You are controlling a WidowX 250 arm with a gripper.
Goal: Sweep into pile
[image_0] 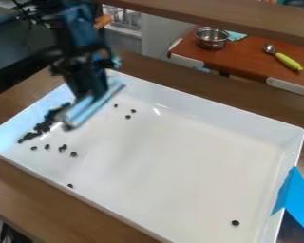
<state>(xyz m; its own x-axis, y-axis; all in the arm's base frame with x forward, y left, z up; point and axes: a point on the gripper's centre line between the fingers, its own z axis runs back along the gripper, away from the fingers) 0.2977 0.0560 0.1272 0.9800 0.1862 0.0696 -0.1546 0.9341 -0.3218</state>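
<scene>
The white tray point(180, 199) looks slick, so the dark pellets point(40, 127), probably light and hard, need low outer contact; whether the hand point(91, 105) is parted or clamped, I cannot tell.

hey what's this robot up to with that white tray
A black robot arm's claw seems to hold a pale, flat tool over the tray, apparently for sweeping small dark pieces together. Many are bunched beside the tool, several lie loose nearby, and one sits far off near the blue strip.
</scene>
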